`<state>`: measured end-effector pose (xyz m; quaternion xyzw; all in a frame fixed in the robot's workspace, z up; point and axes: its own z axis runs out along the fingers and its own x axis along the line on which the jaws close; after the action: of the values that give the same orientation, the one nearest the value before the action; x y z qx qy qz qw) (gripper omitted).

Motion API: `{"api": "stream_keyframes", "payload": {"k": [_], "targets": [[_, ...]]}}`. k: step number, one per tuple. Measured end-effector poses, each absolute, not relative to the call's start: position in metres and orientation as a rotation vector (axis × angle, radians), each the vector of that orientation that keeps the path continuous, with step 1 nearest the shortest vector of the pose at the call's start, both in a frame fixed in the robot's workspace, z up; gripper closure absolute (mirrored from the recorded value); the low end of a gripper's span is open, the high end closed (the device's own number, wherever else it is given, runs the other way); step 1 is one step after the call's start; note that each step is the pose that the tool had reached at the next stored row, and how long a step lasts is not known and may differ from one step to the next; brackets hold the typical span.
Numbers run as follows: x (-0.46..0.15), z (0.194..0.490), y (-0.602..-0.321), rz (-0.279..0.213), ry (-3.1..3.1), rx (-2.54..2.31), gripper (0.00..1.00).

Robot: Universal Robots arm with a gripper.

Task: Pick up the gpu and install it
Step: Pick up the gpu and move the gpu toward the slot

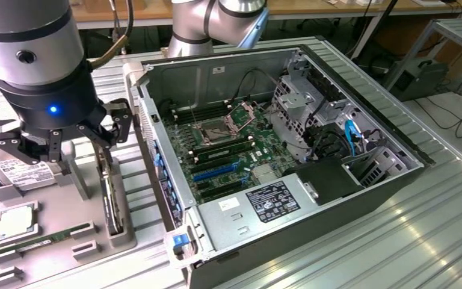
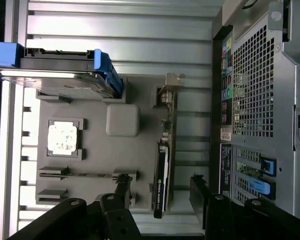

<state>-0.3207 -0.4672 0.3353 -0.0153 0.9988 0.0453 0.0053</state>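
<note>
- Open computer case [image 1: 207, 72] lies on its side on the slatted metal table [image 1: 375, 241], with the motherboard [image 1: 239, 150] exposed and the power supply [image 1: 271, 201] at the near end.
- Just beside it, a grey holder tray [image 1: 62, 208] carries a hard drive [image 2: 60, 82], a CPU [image 1: 18, 220] and a green memory stick [image 1: 43, 239].

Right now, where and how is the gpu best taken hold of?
Probably the long upper edge of the gpu, pinched across its two flat faces, from straight above: it stands edge-up in the gray holder, below the open end effector.
</note>
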Motion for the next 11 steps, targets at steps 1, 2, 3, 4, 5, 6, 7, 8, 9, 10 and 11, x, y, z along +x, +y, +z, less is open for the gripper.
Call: {"api": "stream_keyframes", "payload": {"k": [1,2,3,4,5,6,7,8,9,10,11], "targets": [[-0.321,0.333,-0.467,0.142,3.127,-0.048,0.4],[-0.321,0.332,-0.467,0.141,3.127,-0.048,0.4],[-0.321,0.33,-0.467,0.141,3.127,-0.048,0.4],[-0.321,0.328,-0.467,0.141,3.127,-0.048,0.4],[-0.321,0.326,-0.467,0.141,3.127,-0.048,0.4],[-0.321,0.324,-0.467,0.142,3.127,-0.048,0.4],[-0.321,0.322,-0.467,0.141,3.127,-0.048,0.4],[-0.321,0.32,-0.467,0.141,3.127,-0.048,0.4],[-0.321,0.318,-0.467,0.141,3.127,-0.048,0.4],[-0.321,0.316,-0.467,0.141,3.127,-0.048,0.4],[-0.321,0.314,-0.467,0.141,3.127,-0.048,0.4]]}}
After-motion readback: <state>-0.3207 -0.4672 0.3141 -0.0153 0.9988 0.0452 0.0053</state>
